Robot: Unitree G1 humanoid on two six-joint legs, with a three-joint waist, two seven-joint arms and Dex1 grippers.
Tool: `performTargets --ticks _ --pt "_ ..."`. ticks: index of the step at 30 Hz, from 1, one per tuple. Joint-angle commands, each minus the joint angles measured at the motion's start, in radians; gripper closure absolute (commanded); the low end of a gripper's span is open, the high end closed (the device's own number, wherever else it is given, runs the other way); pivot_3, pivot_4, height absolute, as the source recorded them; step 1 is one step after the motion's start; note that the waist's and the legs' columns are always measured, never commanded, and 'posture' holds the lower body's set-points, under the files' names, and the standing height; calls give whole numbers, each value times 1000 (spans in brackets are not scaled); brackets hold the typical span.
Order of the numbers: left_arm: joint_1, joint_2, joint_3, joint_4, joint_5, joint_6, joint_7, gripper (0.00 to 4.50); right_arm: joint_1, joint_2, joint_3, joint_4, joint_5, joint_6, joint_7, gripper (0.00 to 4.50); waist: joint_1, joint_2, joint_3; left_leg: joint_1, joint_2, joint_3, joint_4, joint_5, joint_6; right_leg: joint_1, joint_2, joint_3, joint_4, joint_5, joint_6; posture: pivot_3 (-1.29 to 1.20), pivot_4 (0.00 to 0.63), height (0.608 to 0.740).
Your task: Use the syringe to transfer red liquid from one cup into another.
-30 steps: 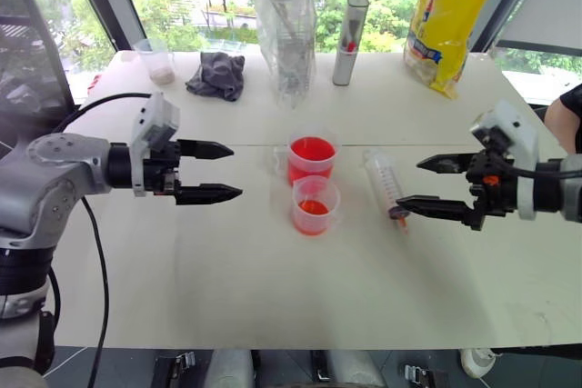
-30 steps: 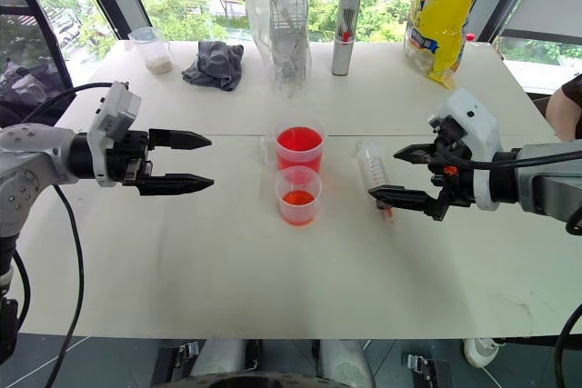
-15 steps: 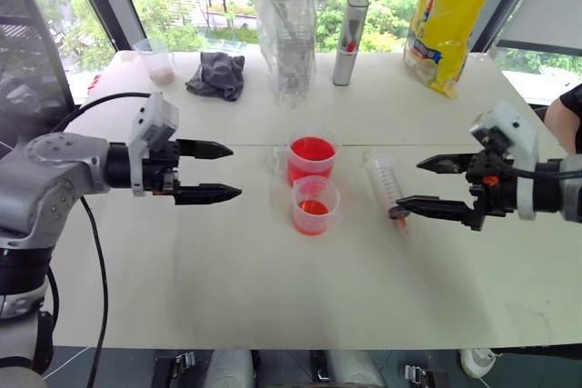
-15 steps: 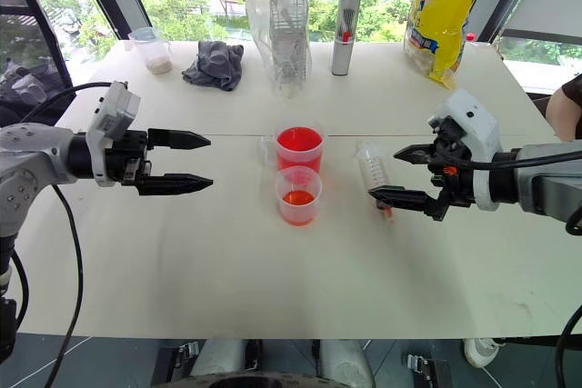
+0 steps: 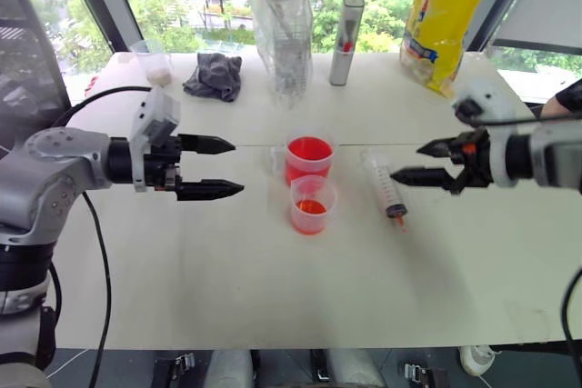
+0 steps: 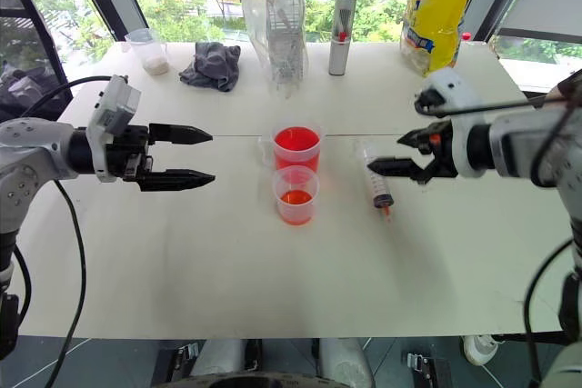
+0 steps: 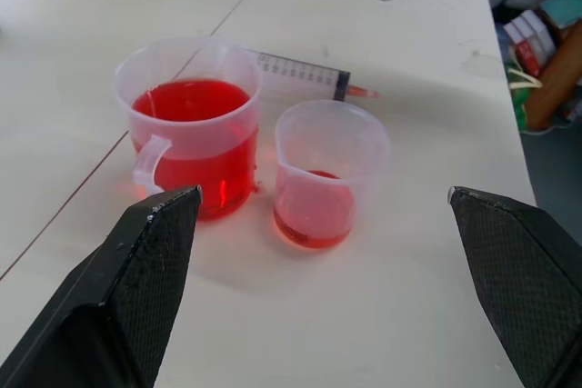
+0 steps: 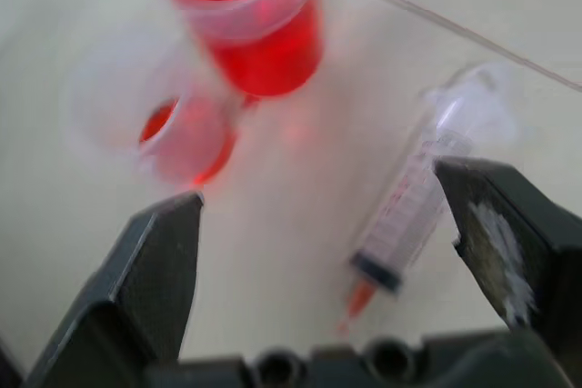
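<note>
Above syringe (image 5: 385,183), right pincer (image 5: 420,162) wide open, empty

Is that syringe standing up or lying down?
Lying down: the syringe rests flat on the table, red tip toward the robot.

Worktop (image 5: 227,297): plain off-white. Both cups clear; wider cup (image 5: 309,159) and narrower cup (image 5: 314,205) hold bright red-orange liquid (image 5: 309,149). Syringe (image 5: 383,181): clear barrel, black scale marks, red tip. Cloth (image 5: 215,75) at 11 o'clock: grey. Bag (image 5: 447,15) at 1 o'clock: yellow.
</note>
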Motion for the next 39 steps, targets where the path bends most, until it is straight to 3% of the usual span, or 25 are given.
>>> performTargets --ticks 1,6,13,20,28,34,35,39 --pt "-12 -5 15 -7 1 -19 0 0 -173 99 86 270 -107 92 -87 81 1 0 0 0 0 1 0 0 0 -1 0 0 0 0 0 0 150 740" --pt "5 -13 27 -18 0 -23 7 0 -317 220 231 583 -238 90 -113 81 5 0 0 -3 0 1 -1 0 0 -3 0 1 -1 0 0 0 150 740" --pt "60 -9 66 -62 -18 -12 34 0 -354 301 413 814 -373 -24 -13 81 4 0 0 -3 0 2 0 0 1 -3 -1 1 -1 0 0 0 150 740" --pt "91 -4 92 -93 -36 -3 58 0 -382 385 465 987 -485 -131 74 81 -1 0 0 -2 0 2 0 0 1 -3 0 1 0 0 0 0 150 740" --pt "106 -1 100 -105 -41 -7 71 0 -385 440 509 1037 -594 -190 164 81 -2 -1 -1 -1 0 2 0 0 1 -1 0 1 0 0 0 0 150 740" --pt "111 0 100 -107 -40 -13 76 0 -375 458 490 1027 -631 -175 193 2785 -2 -1 -1 -1 0 2 0 0 1 -1 0 1 1 0 0 0 150 740" --pt "109 -1 99 -105 -39 -15 75 0 -374 460 486 1026 -634 -170 195 3047 -2 -1 -1 -1 0 2 0 0 0 -1 0 1 1 0 0 0 150 740" --pt "99 -5 89 -98 -34 -19 74 0 -370 448 444 976 -632 -137 190 3055 -1 -1 -1 -1 0 2 0 0 1 -1 0 1 1 0 0 0 150 740"
